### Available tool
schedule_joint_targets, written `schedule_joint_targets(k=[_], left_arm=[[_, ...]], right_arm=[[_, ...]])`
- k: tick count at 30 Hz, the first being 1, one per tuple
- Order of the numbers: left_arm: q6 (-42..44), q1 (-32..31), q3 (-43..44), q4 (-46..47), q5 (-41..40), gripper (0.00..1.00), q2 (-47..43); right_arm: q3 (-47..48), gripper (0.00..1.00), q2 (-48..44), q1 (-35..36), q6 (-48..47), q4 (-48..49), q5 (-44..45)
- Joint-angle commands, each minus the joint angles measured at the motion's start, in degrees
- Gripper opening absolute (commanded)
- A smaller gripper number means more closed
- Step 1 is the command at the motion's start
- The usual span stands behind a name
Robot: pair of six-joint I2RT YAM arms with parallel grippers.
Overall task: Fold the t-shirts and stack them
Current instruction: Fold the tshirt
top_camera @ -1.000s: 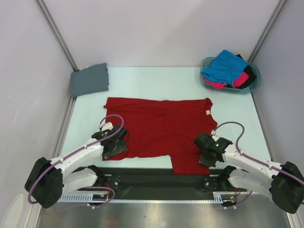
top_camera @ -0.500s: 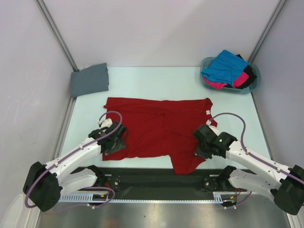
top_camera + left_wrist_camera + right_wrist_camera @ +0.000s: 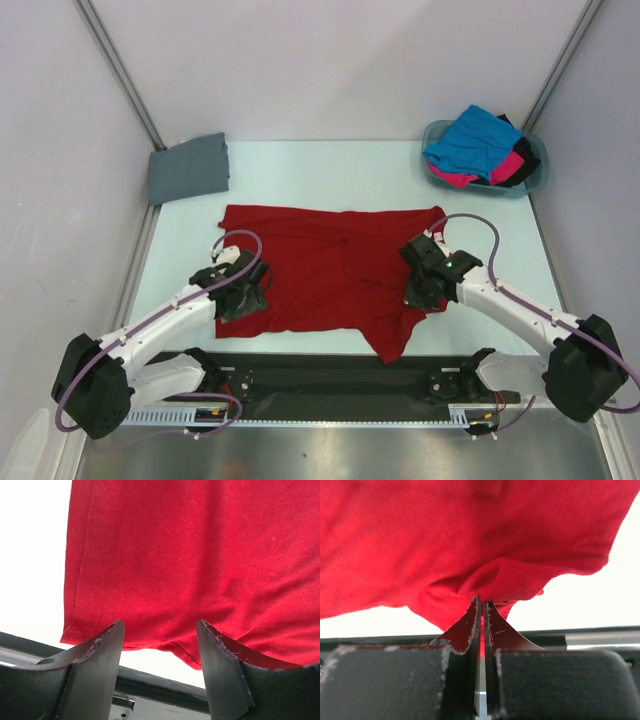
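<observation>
**Red shirt spread on the table, right jaws pinching its cloth**

Top external view: a deep red soft cloth t-shirt [image 3: 320, 275] lies spread across the middle of the pale table [image 3: 330, 180]. Its near right part is drawn into a point that reaches over the black rail [image 3: 300, 375] at the table's near edge. The left gripper [image 3: 240, 298] sits over the shirt's near left corner. The right gripper [image 3: 420, 292] is at the shirt's right side, low on the cloth. A slate grey t-shirt [image 3: 188, 168], folded into a rectangle, lies at the far left corner, well apart from the red one. At the far right corner stands a teal plastic basket [image 3: 536, 172]. It holds a bright blue t-shirt [image 3: 472, 140] on top, a hot pink t-shirt [image 3: 505, 167] beneath it and a black t-shirt [image 3: 522, 150] at the right.

Left wrist view: the two dark fingers [image 3: 95, 650] stand well apart, with nothing clamped between them. The red shirt's hemmed edge and left corner lie just beyond the tips, over the white table and just short of the dark rail.

Right wrist view: the fingers [image 3: 465, 630] are pressed together, and a sliver of red shows in the seam between them. A bunched fold of the red shirt rises straight from the tips, so this gripper has the cloth pinched. The rest of the shirt drapes above, creased toward the grip.
</observation>
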Motion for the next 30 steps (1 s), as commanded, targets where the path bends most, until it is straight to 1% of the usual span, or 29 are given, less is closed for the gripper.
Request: schedule_joint_targets(k=[1,7,13,16,17,18,19,20,23,24,26,27,29,30], left_arm=[[2.05,-0.02,2.58,1.62,-0.25,0.66,1.71],[3.9,-0.02,3.72,3.2,0.19,0.67,4.87],[5.31,-0.02,5.48,4.43,1.06,0.68,10.06],[5.57,-0.02,5.74,4.7,1.15,0.68,11.21],[5.57,-0.02,5.65,4.79,1.33,0.69,11.12],[5.92,-0.02,5.48,5.4,1.5,0.69,11.03],[6.1,-0.02,5.48,5.58,1.77,0.7,10.86],[6.27,-0.02,5.39,6.01,2.2,0.71,10.68],[6.8,-0.02,5.3,6.46,2.47,0.72,10.33],[6.89,-0.02,5.3,6.63,2.47,0.72,10.33],[6.98,-0.02,5.3,6.98,2.56,0.72,10.68],[6.98,-0.02,5.39,7.07,2.65,0.73,10.94],[7.24,-0.02,5.39,7.6,3.08,0.73,11.73],[7.42,-0.02,5.48,7.95,3.61,0.73,12.08]], right_arm=[[4.64,0.0,2.43,-3.45,-6.3,3.4,-0.32],[7.89,0.01,9.37,-8.47,-10.79,8.59,-3.74],[13.86,0.0,18.67,-11.19,-12.99,10.52,-2.51],[16.33,0.0,21.32,-12.42,-13.52,11.75,-1.28],[17.03,0.02,22.72,-12.69,-13.78,12.02,-1.2],[18.08,0.28,23.43,-12.78,-14.48,12.63,-0.94],[18.7,0.41,24.05,-12.87,-14.83,12.63,-0.76],[19.84,0.62,24.84,-12.95,-15.45,12.2,0.2],[20.38,0.66,23.97,-12.78,-15.63,10.27,3.62],[19.51,0.74,21.53,-12.87,-15.45,9.39,4.77],[19.06,0.8,18.53,-12.87,-15.54,8.07,7.75],[18.71,0.82,15.65,-12.87,-15.54,6.15,8.64],[18.44,0.83,13.69,-13.3,-14.32,3.07,10.04],[18.27,0.83,11.94,-13.22,-13.53,0.01,10.58]])
